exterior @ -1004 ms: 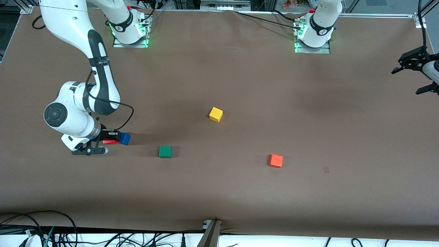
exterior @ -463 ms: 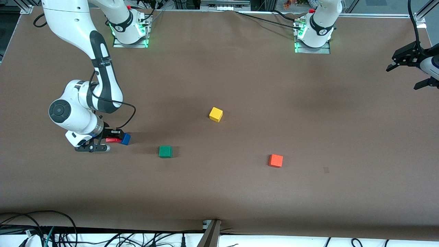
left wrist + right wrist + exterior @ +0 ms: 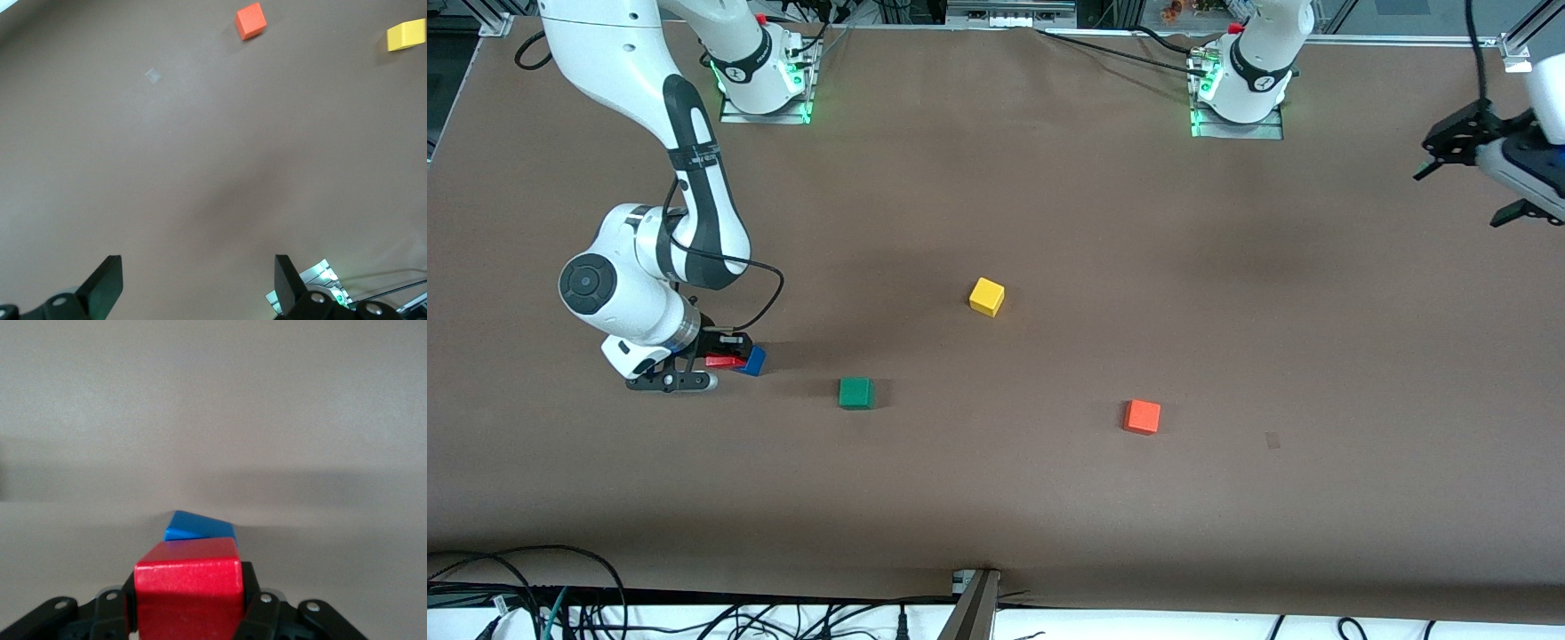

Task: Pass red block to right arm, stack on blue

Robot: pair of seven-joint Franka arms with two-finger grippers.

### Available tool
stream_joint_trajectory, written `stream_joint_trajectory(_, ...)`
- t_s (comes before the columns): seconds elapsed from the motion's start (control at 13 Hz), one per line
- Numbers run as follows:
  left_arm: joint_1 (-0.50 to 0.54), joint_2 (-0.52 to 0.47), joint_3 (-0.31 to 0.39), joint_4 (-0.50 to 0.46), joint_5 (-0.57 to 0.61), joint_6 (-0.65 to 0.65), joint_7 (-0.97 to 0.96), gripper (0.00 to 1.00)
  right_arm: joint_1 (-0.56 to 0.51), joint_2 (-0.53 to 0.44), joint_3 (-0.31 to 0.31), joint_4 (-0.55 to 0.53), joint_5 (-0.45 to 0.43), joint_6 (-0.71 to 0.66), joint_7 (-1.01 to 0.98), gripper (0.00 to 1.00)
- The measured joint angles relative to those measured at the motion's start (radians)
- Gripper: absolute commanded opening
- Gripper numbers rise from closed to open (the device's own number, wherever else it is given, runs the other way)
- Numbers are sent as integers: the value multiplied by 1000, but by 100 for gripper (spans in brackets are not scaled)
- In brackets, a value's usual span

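Lying nearest the front camera are an orange cube and a green cube on the brown table. Toward the right arm's end, the right gripper is clamped on the red block, on top of the blue cube. Farther off sits a yellow cube. At the left arm's end, the left gripper waits raised, jaws spread wide, empty.

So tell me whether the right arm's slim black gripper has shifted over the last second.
Yes. The right gripper, shut on the small red block, has edged toward the small blue cube, which sits still on the brown table.
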Motion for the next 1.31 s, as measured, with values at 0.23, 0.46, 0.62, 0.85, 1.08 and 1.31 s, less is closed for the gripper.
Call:
stream_joint_trajectory(0.23, -268, -7, 217, 0, 17, -37, -198, 100, 0, 0, 0, -2, 0, 10, 1, 99)
stream_joint_trajectory(0.46, -339, -11, 283, -15, 17, -43, -415, 100, 0, -4, 0, -2, 0, 10, 4, 100)
stream_joint_trajectory(0.62, -346, -34, 289, -75, 17, 3, -493, 100, 0, -19, 0, -1, 0, 11, 5, 100)
stream_joint_trajectory(0.85, -348, -97, 337, -228, 13, 115, -511, 100, 1, -84, -9, 23, 0, -92, 5, 100)
stream_joint_trajectory(1.08, -302, -103, 373, -281, -6, 147, -512, 100, 0, -169, -69, 127, -56, -332, -1, 100)
stream_joint_trajectory(1.31, -277, -88, 363, -296, -27, 177, -512, 100, 0, -238, -92, 291, -156, -585, -1, 100)
